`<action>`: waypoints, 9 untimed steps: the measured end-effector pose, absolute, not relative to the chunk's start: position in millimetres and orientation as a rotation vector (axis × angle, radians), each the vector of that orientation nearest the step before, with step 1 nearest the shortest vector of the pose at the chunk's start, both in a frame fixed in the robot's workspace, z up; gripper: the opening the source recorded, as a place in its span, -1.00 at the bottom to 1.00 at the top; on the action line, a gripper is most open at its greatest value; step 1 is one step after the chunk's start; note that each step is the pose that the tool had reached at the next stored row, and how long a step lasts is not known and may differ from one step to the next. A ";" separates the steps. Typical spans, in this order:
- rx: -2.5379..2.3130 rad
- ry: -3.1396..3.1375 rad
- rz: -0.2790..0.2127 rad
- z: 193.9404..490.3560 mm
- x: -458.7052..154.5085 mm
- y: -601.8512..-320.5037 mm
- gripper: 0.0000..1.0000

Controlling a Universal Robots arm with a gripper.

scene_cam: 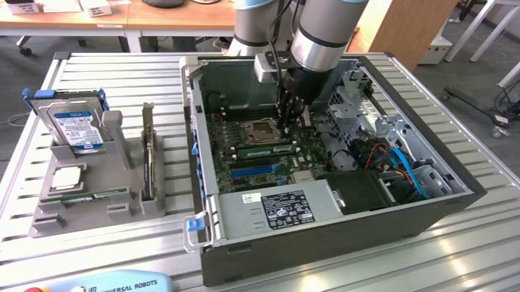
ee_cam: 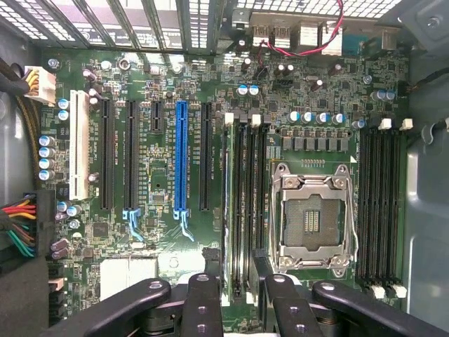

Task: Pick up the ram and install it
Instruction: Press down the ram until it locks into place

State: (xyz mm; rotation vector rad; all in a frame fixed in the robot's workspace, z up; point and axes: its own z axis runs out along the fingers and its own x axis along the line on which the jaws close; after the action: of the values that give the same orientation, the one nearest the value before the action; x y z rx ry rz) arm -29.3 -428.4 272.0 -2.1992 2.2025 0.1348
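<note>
Straddling the ram (ee_cam: 226, 196), my gripper (ee_cam: 235, 263) stands with its jaws part open and clamps nothing. One finger (ee_cam: 210, 256) sits just beside one face of the stick; whether it touches cannot be told. On the other face, empty black memory slots show between the stick and the opposite finger.

**Position of the ram.** The ram stands on edge in a memory slot of the motherboard (ee_cam: 161, 175), between the blue expansion slot (ee_cam: 181, 158) and the open processor socket (ee_cam: 309, 217). My fingers bracket it close to one end of its length. On the exterior view's clock face, the ram (scene_cam: 258, 148) lies at six o'clock of the processor socket (scene_cam: 264, 129), with my gripper (scene_cam: 286, 136) lowered into the open computer case (scene_cam: 422, 213) at the stick's three o'clock end.

**Surroundings, exterior view.**
- The power supply (scene_cam: 281, 210) sits at six o'clock of the motherboard, inside the case.
- A grey parts tray (scene_cam: 49, 222) rests on the slatted table (scene_cam: 122, 79) at nine o'clock of the case, well apart from my gripper.
- The tray holds a hard drive (scene_cam: 73, 125) upright at its twelve o'clock end, a square silver processor chip (scene_cam: 67, 176) at its nine o'clock side, and an expansion card (scene_cam: 148, 155) on edge at its three o'clock side.
- A second green memory stick (scene_cam: 85, 198) lies flat at six o'clock of the processor chip.
</note>
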 end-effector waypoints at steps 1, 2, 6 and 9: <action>-2.199 2.203 0.135 272.0 -29.3 -428.4 -0.38; -2.199 2.203 0.135 272.0 -29.3 -428.4 -0.38; -2.199 2.202 0.135 272.0 -29.3 -428.4 -0.41; -2.199 2.202 0.135 272.0 -29.3 -428.4 -0.66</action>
State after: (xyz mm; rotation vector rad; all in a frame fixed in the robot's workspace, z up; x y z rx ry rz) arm -29.3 -428.4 272.0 -2.1992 2.2025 0.1349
